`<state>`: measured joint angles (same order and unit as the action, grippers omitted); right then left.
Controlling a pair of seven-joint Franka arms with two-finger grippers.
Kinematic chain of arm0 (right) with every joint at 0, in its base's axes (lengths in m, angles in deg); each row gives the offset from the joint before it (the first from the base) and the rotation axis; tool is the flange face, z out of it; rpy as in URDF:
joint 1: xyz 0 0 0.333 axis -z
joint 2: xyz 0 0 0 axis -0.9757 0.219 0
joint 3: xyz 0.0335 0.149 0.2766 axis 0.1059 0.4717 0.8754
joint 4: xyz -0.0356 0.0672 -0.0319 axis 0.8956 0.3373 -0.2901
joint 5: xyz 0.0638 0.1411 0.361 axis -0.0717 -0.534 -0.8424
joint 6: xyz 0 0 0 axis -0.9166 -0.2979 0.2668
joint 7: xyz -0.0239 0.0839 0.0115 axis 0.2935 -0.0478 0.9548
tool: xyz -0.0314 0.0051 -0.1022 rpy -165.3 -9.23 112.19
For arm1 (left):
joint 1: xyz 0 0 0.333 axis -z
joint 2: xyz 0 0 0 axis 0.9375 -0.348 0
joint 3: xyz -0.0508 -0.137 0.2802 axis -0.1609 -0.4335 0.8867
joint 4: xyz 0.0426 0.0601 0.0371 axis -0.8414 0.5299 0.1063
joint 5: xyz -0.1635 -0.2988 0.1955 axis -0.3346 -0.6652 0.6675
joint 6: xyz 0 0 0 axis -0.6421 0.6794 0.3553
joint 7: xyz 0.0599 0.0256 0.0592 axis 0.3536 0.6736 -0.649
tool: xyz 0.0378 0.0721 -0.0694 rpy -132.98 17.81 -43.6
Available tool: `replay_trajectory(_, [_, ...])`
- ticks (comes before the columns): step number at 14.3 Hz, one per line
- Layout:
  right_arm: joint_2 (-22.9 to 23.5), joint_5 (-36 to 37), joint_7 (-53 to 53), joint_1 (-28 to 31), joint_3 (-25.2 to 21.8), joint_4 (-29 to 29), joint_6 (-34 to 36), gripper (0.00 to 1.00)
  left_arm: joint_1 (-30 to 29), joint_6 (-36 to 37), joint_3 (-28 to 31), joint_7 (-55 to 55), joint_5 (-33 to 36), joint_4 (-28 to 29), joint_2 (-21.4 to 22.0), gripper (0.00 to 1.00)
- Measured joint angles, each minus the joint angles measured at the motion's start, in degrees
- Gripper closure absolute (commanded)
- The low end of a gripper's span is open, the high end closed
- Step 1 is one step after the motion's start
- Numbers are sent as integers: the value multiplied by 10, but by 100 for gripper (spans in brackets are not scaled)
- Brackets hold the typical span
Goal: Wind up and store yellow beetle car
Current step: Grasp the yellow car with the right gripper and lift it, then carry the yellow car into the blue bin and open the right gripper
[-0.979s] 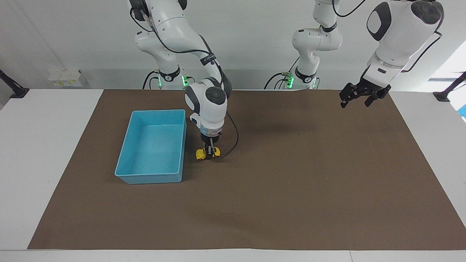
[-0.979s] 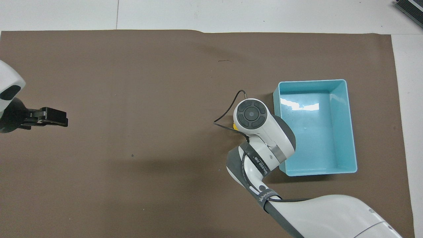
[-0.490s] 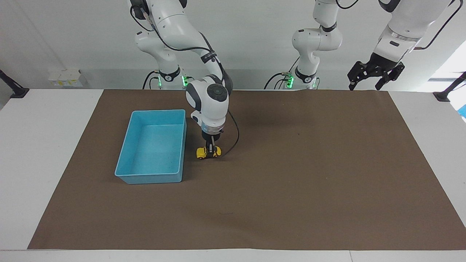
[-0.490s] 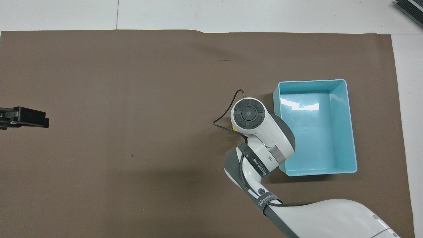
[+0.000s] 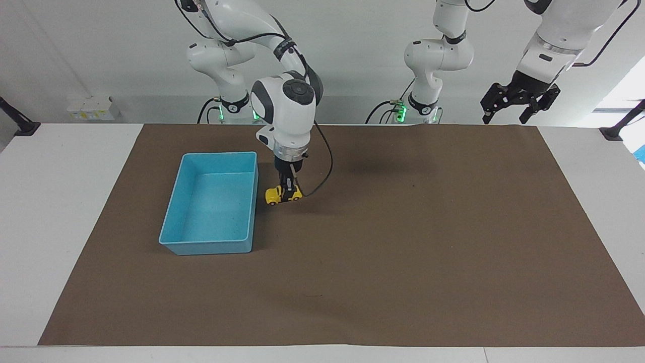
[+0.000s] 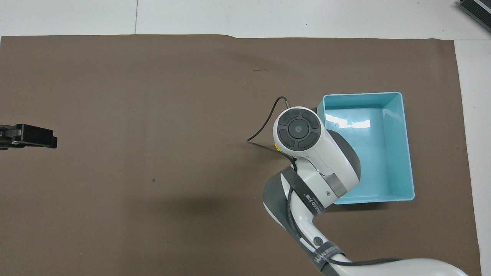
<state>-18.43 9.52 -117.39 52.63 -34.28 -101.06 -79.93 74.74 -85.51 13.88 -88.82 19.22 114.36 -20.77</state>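
Yellow beetle car (image 5: 280, 194) hangs pinched in my right gripper (image 5: 288, 193), jaws pressed on its body, lifted off the tabletop (image 5: 403, 242) just beside the blue tray (image 5: 205, 247) at its wall toward the left arm's end. Storing it means carrying it sideways over that wall (my left gripper (image 5: 519, 103), jaws spread, waits high over its own end).
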Motion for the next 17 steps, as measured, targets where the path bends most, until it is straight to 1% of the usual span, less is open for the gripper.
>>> replay_trajectory(1, [-13,-17,39,7,0,0,5,100,0,0,0,0,0,-1,1,0])
replay_trajectory(3, [-37,-40,149,28,-1,0,32,100,0,0,0,0,0,-1,8,0])
replay_trajectory(6, [-56,-55,304,47,-2,0,56,100,-1,1,0,0,0,-1,17,0])
replay_trajectory(8, [-61,-76,399,63,-2,0,59,100,-1,2,1,0,0,-1,17,0])
replay_trajectory(12, [-62,-82,607,110,-3,-4,78,100,-1,2,1,0,0,-1,17,0])
replay_trajectory(15, [-63,-83,732,139,-4,-15,77,100,-1,2,1,0,0,-1,17,0])
replay_trajectory(17, [-71,-83,801,155,-4,-36,58,100,-1,2,1,0,0,-1,17,0])
